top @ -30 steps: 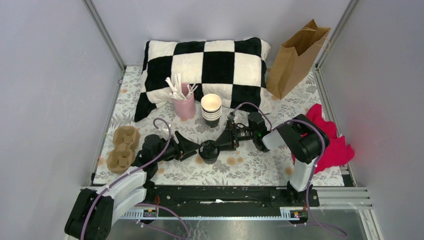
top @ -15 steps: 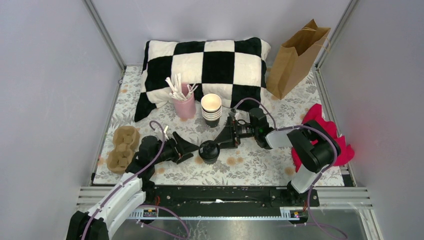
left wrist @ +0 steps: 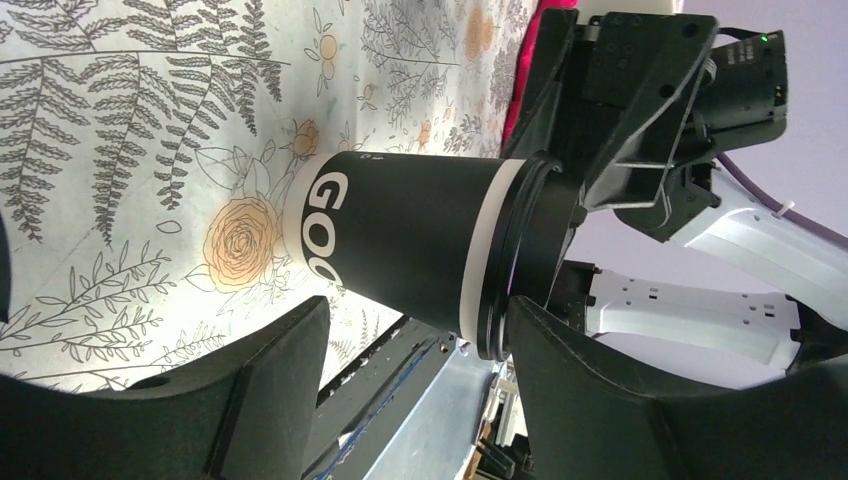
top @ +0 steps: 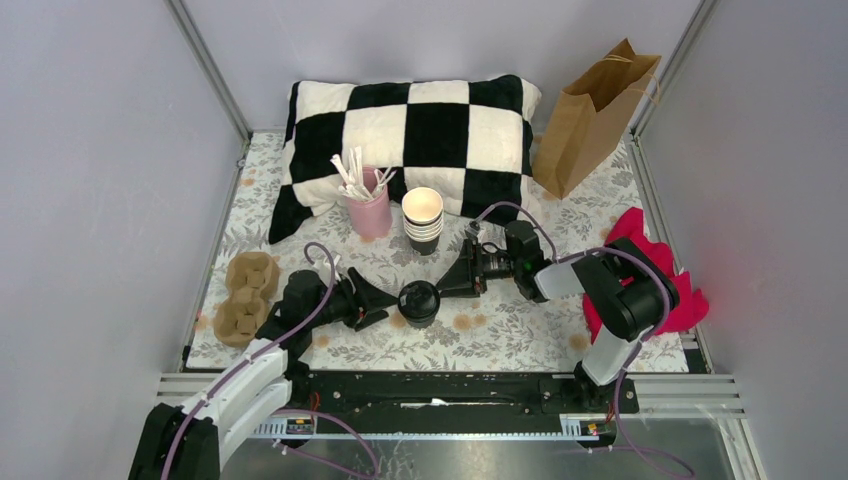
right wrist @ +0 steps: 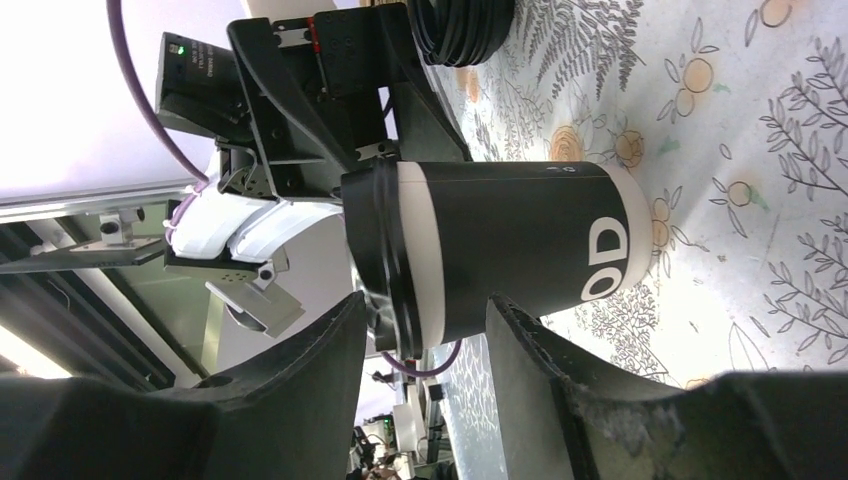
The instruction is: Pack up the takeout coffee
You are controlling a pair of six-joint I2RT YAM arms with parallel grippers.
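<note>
1. Top view: high, behind the arm bases, looking down over the whole floral-cloth table point(top: 520, 332).
2. Left wrist view: close, facing right at the lidded black paper cup point(left wrist: 410, 245).
3. Right wrist view: close, facing left; all three share that cup point(right wrist: 500, 250).

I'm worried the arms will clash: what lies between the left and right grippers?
Only the takeout coffee, standing upright on the floral cloth; the top view shows it best.

Half-hidden lettering point(left wrist: 325, 225) on takeout coffee point(left wrist: 410, 240)
</note>
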